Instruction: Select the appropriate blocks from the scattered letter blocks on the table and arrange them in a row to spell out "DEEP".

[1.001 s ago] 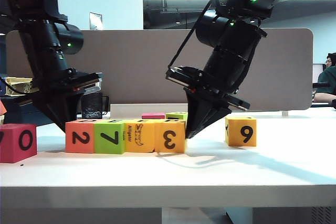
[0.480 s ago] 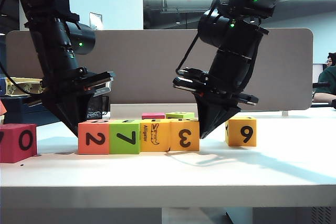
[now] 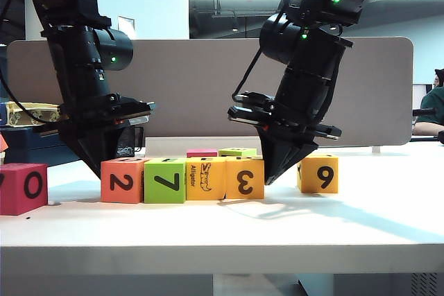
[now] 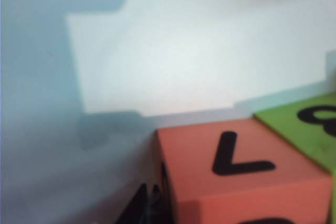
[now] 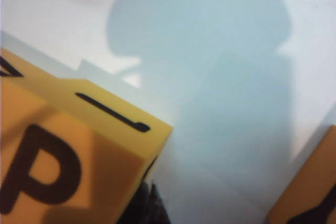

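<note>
Exterior view first: four foam cubes sit in a row on the wide white table (image 3: 222,230). From the left it's the orange foam cube with a black 2 (image 3: 122,180), the lime green foam cube with a 7 (image 3: 165,181), the yellow foam cube with the alligator picture (image 3: 205,178) and the yellow-orange foam cube with a 3 (image 3: 244,178). The last three touch side to side, and there's a thin gap between the 2 and the 7. A yellow foam cube showing 9 (image 3: 318,174) stands apart off to the right, a magenta foam cube showing 0 (image 3: 23,188) sits well to the left, and the tops of a pink block (image 3: 202,152) and a green block (image 3: 237,151) peek out behind the row. There's a black cup on the table behind the left gripper.

The left gripper (image 3: 97,170) points down right at the outer left side of the orange cube, fingers pinched together, holding nothing. The right gripper (image 3: 270,175) does the same at the right end, tips against the side of the 3 cube, and also looks pressed shut and empty.

Left wrist view: the closed dark fingertips (image 4: 143,207) sit beside the orange cube (image 4: 236,182), which shows a black L on top, with the green cube (image 4: 304,127) next to it.

Right wrist view: blurry, but the dark tips (image 5: 144,203) are together at the corner of the yellow-orange cube (image 5: 68,166), P on top. Another orange-yellow block edge (image 5: 310,192) shows across the table.
</note>
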Tool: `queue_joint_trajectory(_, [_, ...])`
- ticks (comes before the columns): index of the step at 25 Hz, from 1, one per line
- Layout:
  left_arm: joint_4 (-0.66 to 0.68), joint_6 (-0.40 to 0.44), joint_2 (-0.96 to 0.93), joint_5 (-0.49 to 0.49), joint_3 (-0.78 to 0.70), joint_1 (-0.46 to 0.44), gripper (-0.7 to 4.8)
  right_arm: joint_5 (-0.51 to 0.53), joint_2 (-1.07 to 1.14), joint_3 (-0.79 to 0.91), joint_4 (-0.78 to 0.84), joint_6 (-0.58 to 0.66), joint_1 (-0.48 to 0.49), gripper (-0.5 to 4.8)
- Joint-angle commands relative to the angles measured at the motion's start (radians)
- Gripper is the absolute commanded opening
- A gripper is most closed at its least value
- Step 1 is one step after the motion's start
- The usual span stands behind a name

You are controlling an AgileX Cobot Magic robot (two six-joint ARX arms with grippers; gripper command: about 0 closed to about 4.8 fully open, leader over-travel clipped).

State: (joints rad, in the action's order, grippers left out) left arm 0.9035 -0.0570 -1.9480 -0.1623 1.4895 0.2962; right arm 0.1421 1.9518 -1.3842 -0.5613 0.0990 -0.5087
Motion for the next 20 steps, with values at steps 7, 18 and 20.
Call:
queue_joint_trajectory(7, [0.016,0.004,0.003,0.013,0.007,0.003,-0.06,-0.004,-0.02,-0.003,0.02,-0.002,-0.003,-0.02])
queue_joint_trajectory(18, [0.048,0.004,0.003,0.037,0.011,0.003,-0.06,-0.036,-0.026,-0.003,0.017,-0.002,-0.003,-0.02])
queue_joint_trajectory(20, [0.047,0.005,0.003,0.055,0.011,0.003,-0.06,-0.039,-0.026,-0.003,0.016,-0.002,-0.003,-0.02])
